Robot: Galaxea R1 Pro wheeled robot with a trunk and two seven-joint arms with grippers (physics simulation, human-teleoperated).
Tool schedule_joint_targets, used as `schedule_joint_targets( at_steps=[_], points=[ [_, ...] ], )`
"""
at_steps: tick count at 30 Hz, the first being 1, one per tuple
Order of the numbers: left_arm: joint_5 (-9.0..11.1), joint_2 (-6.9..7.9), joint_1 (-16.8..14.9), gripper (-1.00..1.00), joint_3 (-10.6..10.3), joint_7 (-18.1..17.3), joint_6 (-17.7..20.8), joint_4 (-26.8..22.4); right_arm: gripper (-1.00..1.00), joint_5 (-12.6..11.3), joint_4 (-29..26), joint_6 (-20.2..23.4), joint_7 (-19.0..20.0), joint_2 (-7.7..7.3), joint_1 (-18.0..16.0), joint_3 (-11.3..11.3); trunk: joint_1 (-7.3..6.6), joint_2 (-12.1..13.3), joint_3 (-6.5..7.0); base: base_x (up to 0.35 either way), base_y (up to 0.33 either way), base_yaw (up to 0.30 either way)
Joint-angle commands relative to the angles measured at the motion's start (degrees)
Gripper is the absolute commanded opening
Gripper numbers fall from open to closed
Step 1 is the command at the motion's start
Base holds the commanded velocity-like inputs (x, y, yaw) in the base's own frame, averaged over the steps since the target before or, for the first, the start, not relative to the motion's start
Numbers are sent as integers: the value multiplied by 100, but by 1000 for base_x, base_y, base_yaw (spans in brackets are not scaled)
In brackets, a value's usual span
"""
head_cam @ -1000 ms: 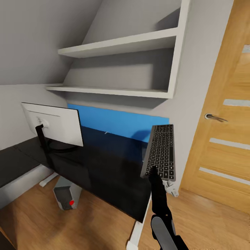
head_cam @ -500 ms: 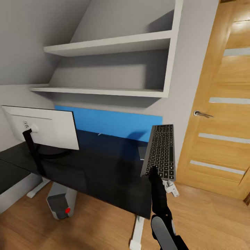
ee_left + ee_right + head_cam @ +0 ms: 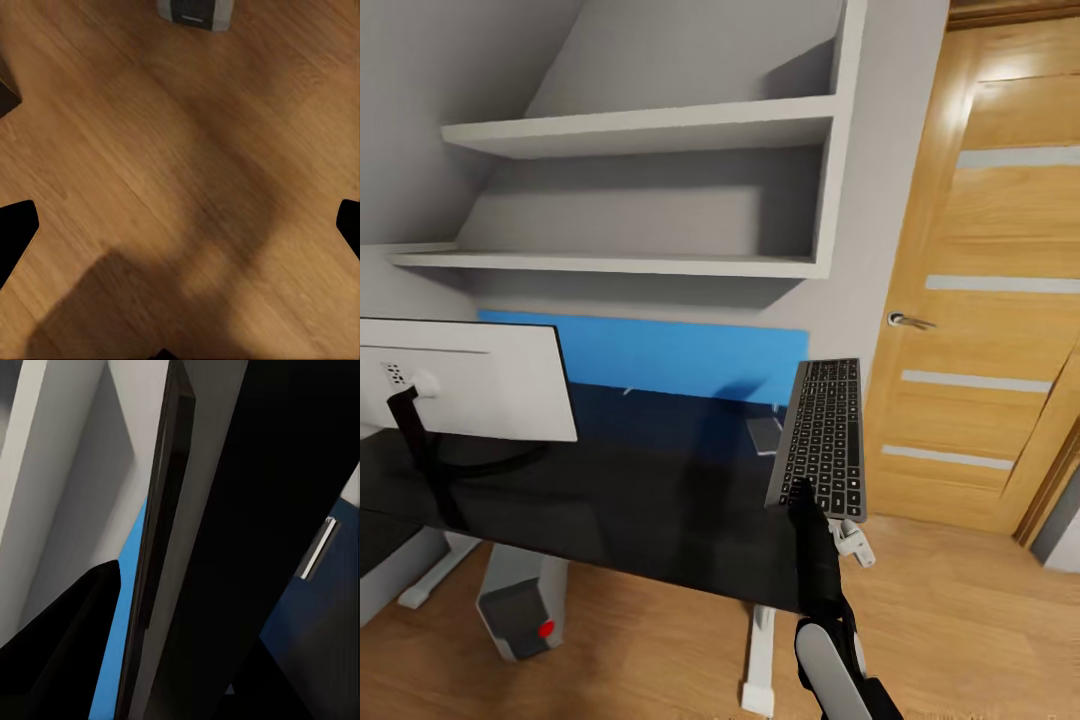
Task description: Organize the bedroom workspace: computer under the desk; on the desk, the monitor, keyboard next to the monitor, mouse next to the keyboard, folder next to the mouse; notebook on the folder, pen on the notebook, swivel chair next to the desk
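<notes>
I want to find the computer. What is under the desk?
Under the desk stands the grey computer on the wood floor, beside the desk's white legs. The black top covers the computer's upper part and whatever lies farther back.

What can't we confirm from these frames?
- Right gripper: head view, one fingertip shows over the keyboard's lower keys; the grasp looks shut, contact unseen.
- Monitor: head view, left edge cuts it off; screen side faces away.
- Computer: top hidden under the desk.
- Small grey item on the desk: too small to identify.
</notes>
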Motion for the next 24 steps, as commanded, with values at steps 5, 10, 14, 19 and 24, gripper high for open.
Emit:
schedule_joint_targets(
  at_steps=[5, 10, 14, 19, 24],
  points=[
    [16, 3, 0, 100, -49, 40, -5, -7, -100, -14, -3, -28, -25, -2, -7, 13, -1, -4, -7, -95, 328, -263],
    [16, 3, 0, 100, -49, 40, -3, -7, -100, -15, -3, -28, -25, -4, -7, 13, -1, -4, -7, -172, 295, -263],
    [16, 3, 0, 100, -49, 40, -2, -7, -100, -13, -3, -28, -25, -5, -7, 13, -1, -4, -7, -200, 268, -263],
    [16, 3, 0, 100, -49, 44, -2, -7, -100, -10, 1, -28, -25, -3, -7, 14, -1, -4, -7, -145, 155, -263],
    [16, 3, 0, 100, -49, 48, -2, -7, -100, -12, 19, -28, -25, -2, -7, 20, -1, -4, -7, -34, 35, -263]
  ],
)
